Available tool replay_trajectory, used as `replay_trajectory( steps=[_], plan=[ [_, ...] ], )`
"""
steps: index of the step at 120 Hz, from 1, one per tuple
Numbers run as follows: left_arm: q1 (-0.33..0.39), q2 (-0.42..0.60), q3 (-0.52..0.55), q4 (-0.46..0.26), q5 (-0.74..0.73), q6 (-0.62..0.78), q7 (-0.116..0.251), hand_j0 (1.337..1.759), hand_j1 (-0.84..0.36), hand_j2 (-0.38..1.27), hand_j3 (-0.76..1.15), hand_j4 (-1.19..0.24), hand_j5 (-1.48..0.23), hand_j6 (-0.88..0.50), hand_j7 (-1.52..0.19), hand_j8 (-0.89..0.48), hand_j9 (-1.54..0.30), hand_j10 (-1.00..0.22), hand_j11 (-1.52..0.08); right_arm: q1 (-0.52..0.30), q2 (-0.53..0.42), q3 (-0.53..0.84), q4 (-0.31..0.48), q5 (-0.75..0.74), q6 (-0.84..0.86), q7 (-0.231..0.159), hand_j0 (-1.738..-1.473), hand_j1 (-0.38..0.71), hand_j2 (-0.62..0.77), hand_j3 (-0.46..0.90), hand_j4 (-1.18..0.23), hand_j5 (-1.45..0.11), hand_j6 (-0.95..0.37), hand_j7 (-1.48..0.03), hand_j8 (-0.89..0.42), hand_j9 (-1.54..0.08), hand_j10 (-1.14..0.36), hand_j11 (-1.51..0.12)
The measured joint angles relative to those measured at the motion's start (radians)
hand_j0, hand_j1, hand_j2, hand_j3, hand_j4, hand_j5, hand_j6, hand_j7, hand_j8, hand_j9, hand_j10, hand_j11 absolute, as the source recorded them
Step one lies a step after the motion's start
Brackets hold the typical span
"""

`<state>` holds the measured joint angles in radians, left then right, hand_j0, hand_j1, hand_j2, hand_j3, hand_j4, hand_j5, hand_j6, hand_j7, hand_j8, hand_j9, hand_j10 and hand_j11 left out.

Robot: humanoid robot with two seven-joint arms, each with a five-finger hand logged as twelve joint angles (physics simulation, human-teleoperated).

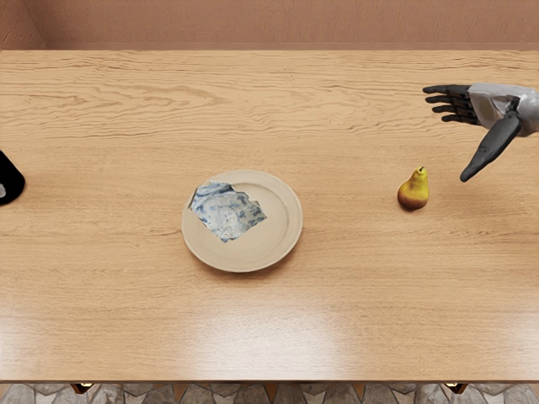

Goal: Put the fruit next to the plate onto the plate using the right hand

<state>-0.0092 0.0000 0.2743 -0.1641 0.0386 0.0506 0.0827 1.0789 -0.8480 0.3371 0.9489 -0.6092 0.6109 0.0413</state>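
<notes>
Wood-grain counter (269,337), plain wall behind, nothing else around. Right robot hand (488,109) hangs above the counter's far right side, fingers spread and pointing left, thumb angled down, holding nothing. Pear (413,189) stands upright on the counter just below and left of it, near the thumb tip but not touching. Yellow with a reddish flush, stem end up. It's well apart from the plate (278,231), which sits mid-counter to the pear's left. Plate's left half carries a crumpled blue-white scrap (226,210); its right half is bare, so that's the likely landing spot. Task not started, pear not yet grasped. Handling guess: light, rigid, smooth skin, tapered top, so a pinch at the neck could slip. Better to wrap the wide lower belly, thumb opposite the fingers. It's rounded, so it may tip or roll when nudged or set down. Dark part at the left edge (8,178) is probably the left arm, parked; can't tell its state.
</notes>
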Motion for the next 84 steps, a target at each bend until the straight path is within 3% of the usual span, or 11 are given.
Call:
replay_trajectory(
  steps=[35,41,60,75,84],
  plan=[
    [0.000,0.000,0.000,0.000,0.000,0.000,0.000,1.658,0.35,0.00,0.00,0.00,0.00,0.00,0.00,0.00,0.00,0.00,0.00,-0.018,-0.017,0.002,-0.011,0.066,0.000,0.007,-1.658,-0.33,0.00,0.00,-0.02,-0.03,-0.02,-0.03,-0.02,-0.03,-0.02,-0.03],
    [0.000,0.000,0.000,0.000,0.000,0.000,0.000,1.658,0.35,0.00,0.00,0.00,0.00,0.00,0.00,0.00,0.00,0.00,0.00,-0.033,-0.037,0.002,0.020,0.069,0.000,0.007,-1.658,-0.33,0.00,0.00,-0.02,-0.03,-0.03,-0.03,-0.02,-0.03,-0.02,-0.03],
    [0.000,0.000,0.000,0.000,0.000,0.000,0.000,1.658,0.35,0.00,0.00,0.00,0.00,0.00,0.00,0.00,0.00,0.00,0.00,-0.093,-0.142,0.000,0.231,0.024,0.000,0.010,-1.658,-0.33,0.00,0.00,-0.02,-0.03,-0.03,-0.03,-0.02,-0.03,-0.02,-0.03],
    [0.000,0.000,0.000,0.000,0.000,0.000,0.000,1.658,0.35,0.00,0.00,0.00,0.00,0.00,0.00,0.00,0.00,0.00,0.00,-0.108,-0.127,0.020,0.256,-0.030,0.000,0.016,-1.658,-0.33,0.00,0.00,-0.03,-0.03,-0.03,-0.03,-0.03,-0.03,-0.02,-0.03],
    [0.000,0.000,0.000,0.000,0.000,0.000,0.000,1.658,0.35,0.00,0.00,0.00,0.00,0.00,0.00,0.00,0.00,0.00,0.00,-0.111,-0.124,0.035,0.232,-0.021,0.000,0.013,-1.658,-0.32,0.00,0.00,-0.03,-0.03,-0.03,-0.03,-0.03,-0.03,-0.03,-0.03]
  ],
)
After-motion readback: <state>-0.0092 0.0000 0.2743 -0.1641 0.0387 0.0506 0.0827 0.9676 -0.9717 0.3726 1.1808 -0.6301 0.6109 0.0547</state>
